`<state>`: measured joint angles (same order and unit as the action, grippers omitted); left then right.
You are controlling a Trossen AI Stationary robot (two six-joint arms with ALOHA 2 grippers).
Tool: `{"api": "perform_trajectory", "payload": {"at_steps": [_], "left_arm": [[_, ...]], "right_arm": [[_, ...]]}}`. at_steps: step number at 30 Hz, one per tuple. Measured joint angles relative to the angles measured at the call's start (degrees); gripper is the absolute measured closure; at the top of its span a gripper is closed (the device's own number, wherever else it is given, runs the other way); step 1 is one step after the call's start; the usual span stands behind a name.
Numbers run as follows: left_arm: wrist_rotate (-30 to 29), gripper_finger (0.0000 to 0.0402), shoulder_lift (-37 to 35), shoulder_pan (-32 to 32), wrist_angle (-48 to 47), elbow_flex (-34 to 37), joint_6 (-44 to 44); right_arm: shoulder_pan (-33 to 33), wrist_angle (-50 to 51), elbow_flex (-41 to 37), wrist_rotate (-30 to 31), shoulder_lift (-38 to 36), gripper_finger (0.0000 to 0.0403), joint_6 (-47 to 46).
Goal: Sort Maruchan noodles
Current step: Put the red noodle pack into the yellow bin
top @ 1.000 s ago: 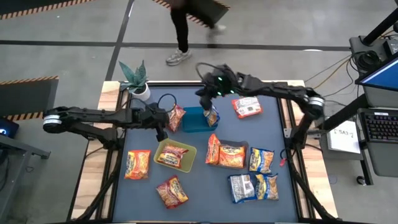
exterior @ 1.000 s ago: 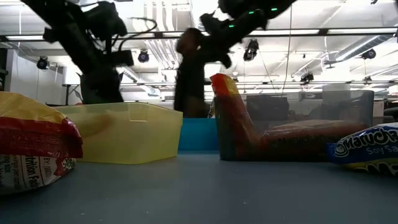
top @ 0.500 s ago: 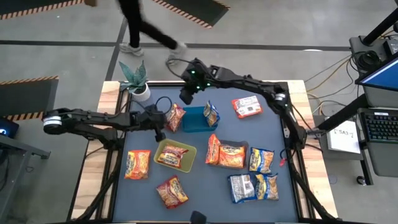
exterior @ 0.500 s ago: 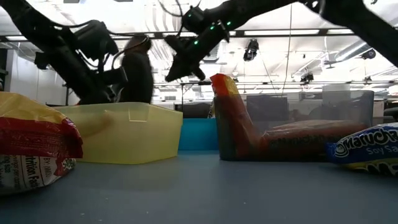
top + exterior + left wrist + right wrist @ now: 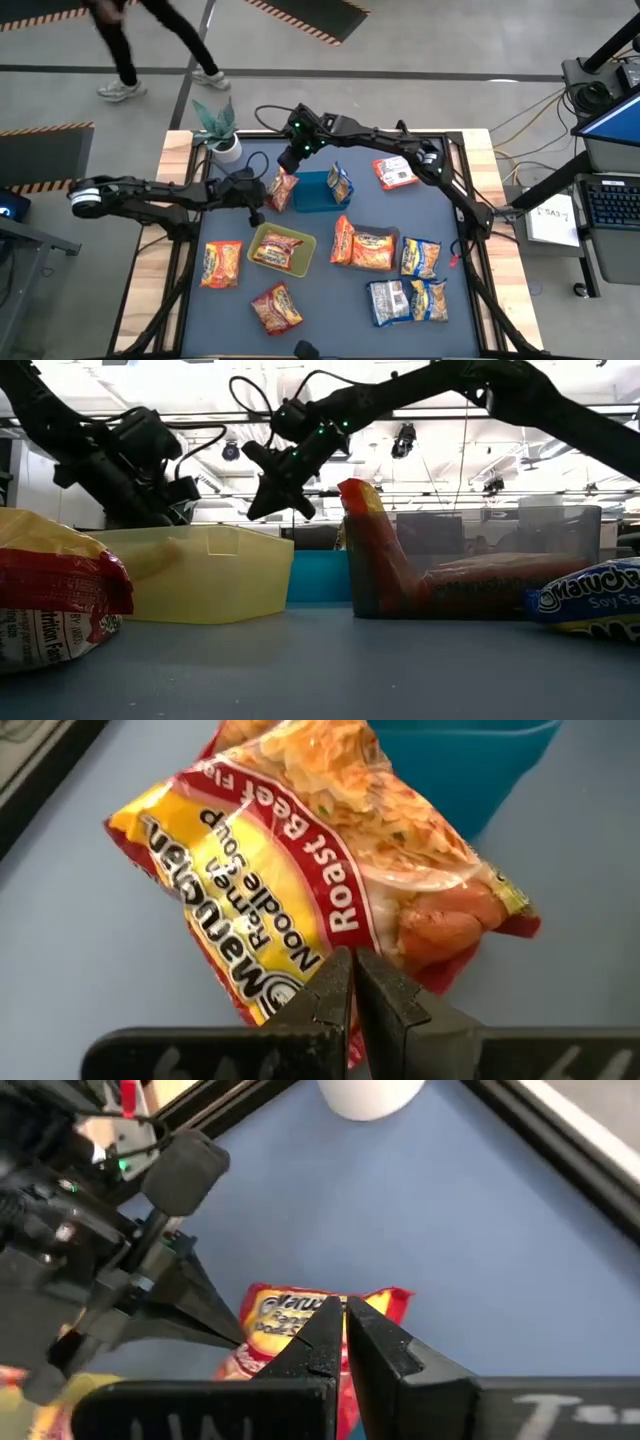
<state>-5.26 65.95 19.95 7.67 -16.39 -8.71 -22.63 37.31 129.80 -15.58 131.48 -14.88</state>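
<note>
Both closed: left end effector (image 5: pixel 352 982) empty at the beef packet (image 5: pixel 320 880), right end effector (image 5: pixel 343 1328) empty above it

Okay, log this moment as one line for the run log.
left gripper: shut, at Roast Beef packet | right gripper: shut, empty, above same packet | blue tray: beside packet

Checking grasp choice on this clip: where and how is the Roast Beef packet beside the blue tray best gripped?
The Roast Beef packet leans tilted against the blue tray, so its upper crimped edge is raised off the table. Probably best to pinch that thin edge from above, on the side away from the tray. The left gripper already sits shut at its near edge; the right gripper hovers over it.
</note>
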Motion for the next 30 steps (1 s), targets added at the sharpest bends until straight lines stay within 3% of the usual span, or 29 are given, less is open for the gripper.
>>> {"api": "perform_trajectory", "payload": {"at_steps": [7, 22, 30], "left_arm": [[-0.01, 0.0402, 3.07, 0.05, 5.81, 1.72, -0.88], [-0.33, 0.0402, 12.82, 0.15, 14.4, 1.74, -1.06], [-0.26, 0.0402, 14.28, 0.35, 15.74, 1.77, -1.14]], "right_arm": [[0.17, 0.53, 0.0, 0.12, 1.23, 0.0371, -3.17], [1.28, 1.12, -0.11, 0.53, 2.67, 0.0179, -4.3], [1.93, 0.65, -0.15, -2.15, 3.97, 0.0127, 3.21]]}}
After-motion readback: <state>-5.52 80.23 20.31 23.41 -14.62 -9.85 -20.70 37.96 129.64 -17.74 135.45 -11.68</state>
